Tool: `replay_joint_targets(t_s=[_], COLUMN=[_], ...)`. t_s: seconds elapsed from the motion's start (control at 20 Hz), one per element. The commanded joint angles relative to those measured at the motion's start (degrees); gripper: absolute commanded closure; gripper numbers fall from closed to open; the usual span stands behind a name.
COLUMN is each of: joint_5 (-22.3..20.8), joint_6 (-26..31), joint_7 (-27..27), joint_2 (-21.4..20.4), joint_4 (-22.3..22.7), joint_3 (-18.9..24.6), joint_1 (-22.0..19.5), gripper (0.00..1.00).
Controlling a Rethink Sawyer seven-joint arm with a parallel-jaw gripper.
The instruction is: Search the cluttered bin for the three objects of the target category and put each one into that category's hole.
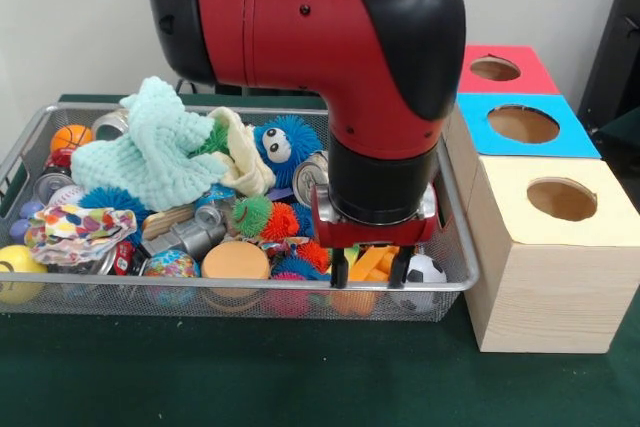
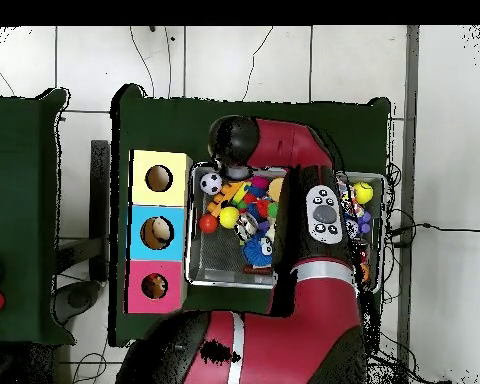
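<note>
The silver wire-mesh bin [image 1: 250, 287] is full of clutter. The mint-green waffle-knit cloth [image 1: 150, 152] lies heaped at its far left. The cream cloth [image 1: 245, 157] lies bunched against the mint one's right side. The polka-dot cloth [image 1: 75, 230] lies crumpled at the near left. My gripper [image 1: 370, 269] hangs over the bin's near right corner, well right of all three cloths, open and empty, with its tips just above orange pieces. The round hole [image 1: 561, 199] of the yellow-faced box is right of the bin; it also shows in the overhead view [image 2: 159, 178]. There my arm hides the gripper and the cloths.
The blue-faced box's hole [image 1: 523, 124] and the red-faced box's hole [image 1: 494, 69] lie behind the yellow one. A small soccer ball [image 1: 425, 269] sits by my gripper. Spiky rubber balls [image 1: 285, 142], cans [image 1: 310, 175] and an orange disc [image 1: 236, 260] fill the middle of the bin.
</note>
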Motion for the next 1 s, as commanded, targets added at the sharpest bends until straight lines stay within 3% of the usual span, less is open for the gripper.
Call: replay_joint_targets(t_s=[0.05, 0.35, 0.6, 0.85, 1.0], joint_5=[-3.74, -5.21, -5.62, -6.32, -5.91], joint_6=[0.40, 2.95, -2.59, -1.98, -4.11], joint_7=[-11.32, -11.94, -9.06, -10.59, -10.33], joint_2=[8.30, 10.04, 9.38, 9.77, 9.97], joint_4=[-8.45, -12.07, -8.43, -9.16, -7.25], joint_3=[7.54, 8.37, 7.74, 7.93, 8.87], joint_1=[-0.40, -0.07, -0.05, 0.25, -0.26], gripper=[0.00, 0.00, 0.00, 0.00, 0.00])
